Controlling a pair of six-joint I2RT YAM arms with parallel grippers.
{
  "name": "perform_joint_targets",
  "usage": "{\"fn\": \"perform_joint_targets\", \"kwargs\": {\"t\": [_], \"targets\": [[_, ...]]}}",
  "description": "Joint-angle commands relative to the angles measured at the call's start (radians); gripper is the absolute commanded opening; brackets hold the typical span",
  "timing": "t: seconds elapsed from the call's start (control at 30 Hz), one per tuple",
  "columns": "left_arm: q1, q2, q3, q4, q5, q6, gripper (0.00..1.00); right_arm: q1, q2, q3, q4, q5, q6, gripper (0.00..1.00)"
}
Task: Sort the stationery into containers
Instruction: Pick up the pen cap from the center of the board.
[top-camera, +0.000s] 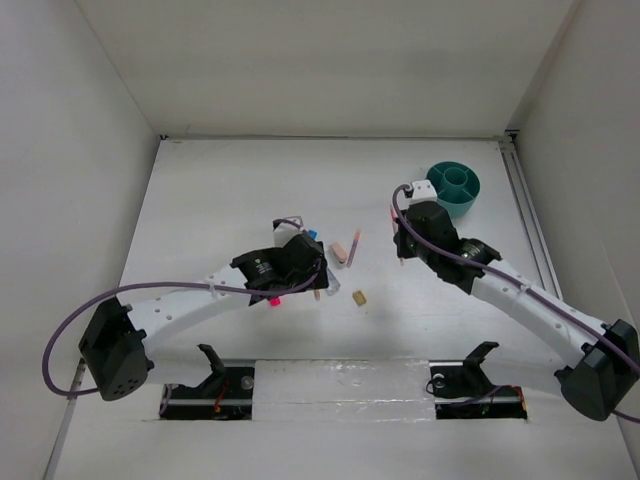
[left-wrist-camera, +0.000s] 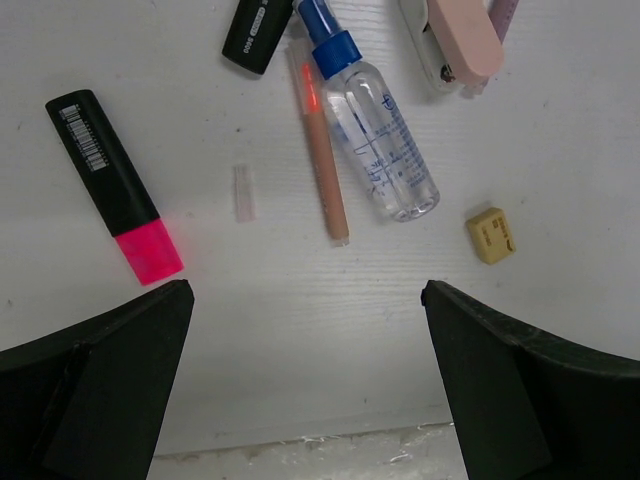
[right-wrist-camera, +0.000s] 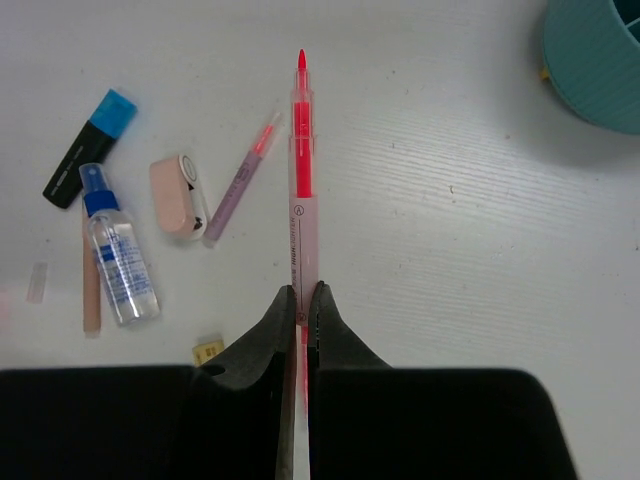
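My right gripper (right-wrist-camera: 302, 295) is shut on a pink highlighter pen (right-wrist-camera: 302, 180), whose tip points ahead over the table. The teal organiser (right-wrist-camera: 590, 70) stands at the upper right in the right wrist view and at the far right of the table (top-camera: 453, 188). My left gripper (left-wrist-camera: 306, 290) is open and holds nothing. It hovers just short of a black marker with a pink cap (left-wrist-camera: 115, 190), a peach pencil (left-wrist-camera: 322, 160), a clear blue-capped bottle (left-wrist-camera: 375, 130) and a tan block (left-wrist-camera: 491, 235). A pink stapler (left-wrist-camera: 460, 40) lies further on.
A black marker with a blue cap (right-wrist-camera: 88, 150) and a thin purple pencil (right-wrist-camera: 238, 180) lie near the stapler. A small clear piece (left-wrist-camera: 244, 192) rests between the pink-capped marker and the peach pencil. White walls enclose the table on three sides.
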Motion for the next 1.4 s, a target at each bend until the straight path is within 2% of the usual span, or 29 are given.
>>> {"fn": "perform_joint_targets", "kwargs": {"t": [0.0,0.07,0.27,0.4,0.47,0.67,1.0,1.37], "targets": [[0.0,-0.005,-0.021,0.036,-0.053,-0.053,0.99,0.014,-0.04,0.002,-0.017,0.019,-0.026,0.0],[0.027,0.04,-0.035,0.054,-0.053,-0.053,0.93,0.023,-0.05,0.002,-0.017,0.019,-0.026,0.0],[0.037,0.126,-0.045,0.088,-0.051,-0.053,0.9,0.023,-0.06,-0.007,-0.017,0.019,-0.026,0.0],[0.06,0.156,-0.054,0.106,-0.06,-0.053,0.78,0.032,-0.06,-0.016,-0.006,0.01,-0.026,0.0],[0.073,0.156,-0.065,0.119,-0.06,-0.053,0.77,0.032,-0.06,-0.016,0.003,0.01,-0.035,0.0],[0.104,0.166,-0.083,0.151,-0.06,-0.044,0.57,0.042,-0.051,-0.016,0.003,0.001,-0.035,0.0],[0.104,0.222,-0.102,0.203,-0.031,-0.035,0.57,0.06,-0.051,-0.016,0.003,0.001,-0.035,0.0],[0.104,0.271,-0.111,0.194,-0.022,-0.043,0.52,0.069,-0.073,-0.016,-0.018,0.019,-0.035,0.0]]}}
